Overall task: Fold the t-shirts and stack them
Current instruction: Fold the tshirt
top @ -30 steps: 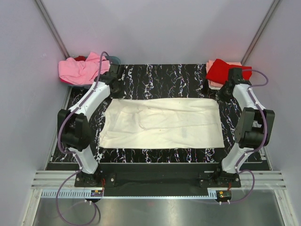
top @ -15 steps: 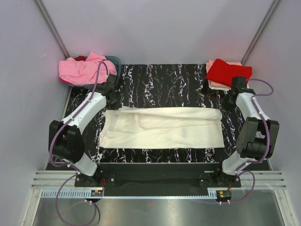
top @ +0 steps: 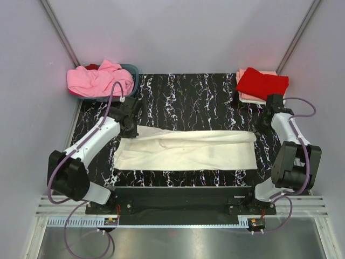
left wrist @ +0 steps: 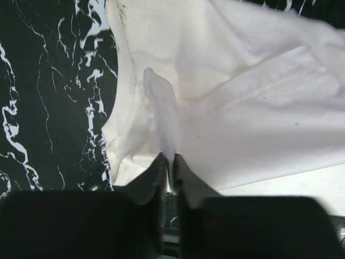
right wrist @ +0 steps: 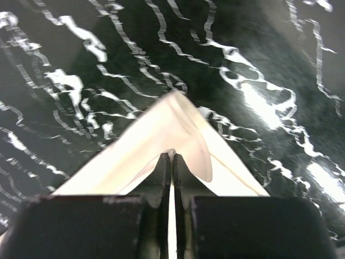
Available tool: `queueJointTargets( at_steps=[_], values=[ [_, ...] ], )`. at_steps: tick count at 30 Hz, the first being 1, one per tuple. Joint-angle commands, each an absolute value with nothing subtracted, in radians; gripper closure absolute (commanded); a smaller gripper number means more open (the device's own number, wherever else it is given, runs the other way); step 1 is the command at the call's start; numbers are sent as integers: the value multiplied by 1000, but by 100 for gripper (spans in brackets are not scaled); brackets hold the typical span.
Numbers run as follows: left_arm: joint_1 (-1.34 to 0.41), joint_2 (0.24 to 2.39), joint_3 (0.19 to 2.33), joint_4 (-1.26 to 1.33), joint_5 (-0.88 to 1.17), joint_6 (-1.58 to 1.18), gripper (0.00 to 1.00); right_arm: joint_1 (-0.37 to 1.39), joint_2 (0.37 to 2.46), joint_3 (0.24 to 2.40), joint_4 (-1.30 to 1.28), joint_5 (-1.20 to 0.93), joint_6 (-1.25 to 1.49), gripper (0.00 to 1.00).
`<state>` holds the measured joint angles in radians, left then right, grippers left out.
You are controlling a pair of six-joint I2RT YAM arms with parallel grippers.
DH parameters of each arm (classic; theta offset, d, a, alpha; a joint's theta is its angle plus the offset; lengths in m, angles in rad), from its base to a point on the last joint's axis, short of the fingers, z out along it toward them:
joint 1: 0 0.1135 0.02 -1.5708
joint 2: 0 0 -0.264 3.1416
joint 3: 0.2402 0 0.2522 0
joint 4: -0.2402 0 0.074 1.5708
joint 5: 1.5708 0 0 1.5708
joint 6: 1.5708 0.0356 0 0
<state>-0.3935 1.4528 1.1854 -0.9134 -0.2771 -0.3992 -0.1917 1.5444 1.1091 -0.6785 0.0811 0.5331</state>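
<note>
The cream-white t-shirt (top: pixel 188 152) lies as a long band across the black marbled table (top: pixel 188 91), its far edge drawn over toward the near side. My left gripper (top: pixel 131 125) is at the band's far left corner. In the left wrist view that gripper (left wrist: pixel 168 159) is shut on a raised pinch of the cream cloth (left wrist: pixel 161 108). My right gripper (top: pixel 262 125) is at the far right corner. Its wrist view shows this gripper (right wrist: pixel 172 156) shut on a peaked fold of the same shirt (right wrist: pixel 161 124).
A pink t-shirt (top: pixel 97 80) is heaped in the blue-grey basket (top: pixel 134 72) at the far left corner. A folded red t-shirt (top: pixel 262 83) rests on a pale peach one (top: pixel 245 97) at the far right corner. Grey walls close in both sides.
Both grippers have come toward the near edge, carrying the cream shirt's far edge with them. The shirt now shows as a narrower band.
</note>
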Motion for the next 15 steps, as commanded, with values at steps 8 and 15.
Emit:
queueJointTargets(
  at_steps=[8, 15],
  values=[
    [-476, 1240, 968, -1048, -302, -580, 34, -264, 1465, 988, -652, 137, 580, 1],
    [-476, 1256, 957, -953, -327, -612, 35, -230, 1396, 1020, -618, -57, 569, 12]
  ],
)
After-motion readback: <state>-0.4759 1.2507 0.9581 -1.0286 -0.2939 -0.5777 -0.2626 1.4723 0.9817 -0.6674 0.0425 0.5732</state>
